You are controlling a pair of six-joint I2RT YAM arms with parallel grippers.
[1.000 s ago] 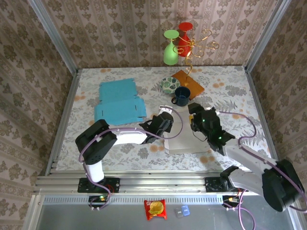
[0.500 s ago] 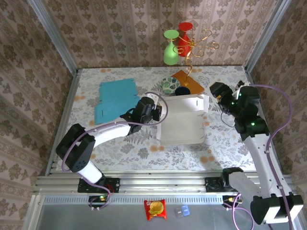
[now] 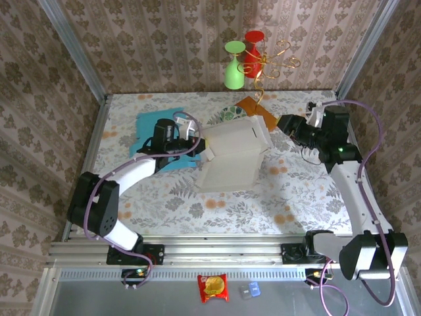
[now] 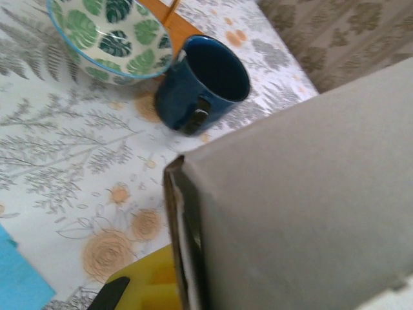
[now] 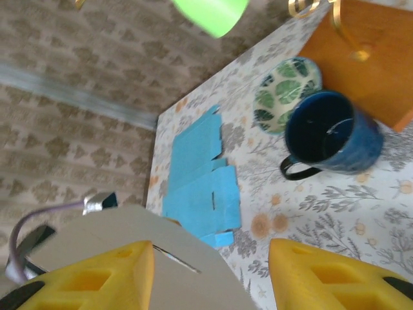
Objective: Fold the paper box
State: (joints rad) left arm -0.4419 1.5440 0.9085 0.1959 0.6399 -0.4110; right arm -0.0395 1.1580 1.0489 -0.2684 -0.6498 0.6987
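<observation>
1. one pale grey paper box [image 3: 230,158] hangs tilted above the middle of the floral table [image 3: 296,191].
2. the left gripper [image 3: 202,146] is clamped tight on the box's left edge; in the left wrist view a yellow finger [image 4: 145,287] sits against the box's fold.
3. the right gripper [image 3: 284,123] hovers just beside the box's upper right corner, jaws apart, gripping nothing.
4. behind the box a blue mug [image 4: 203,87] stands just beside a leaf-patterned bowl [image 4: 110,35], with an orange board [image 3: 258,108] next to them.
5. a flat blue cardboard sheet [image 3: 154,125] lies on the far left of the table, beneath the left arm.
</observation>
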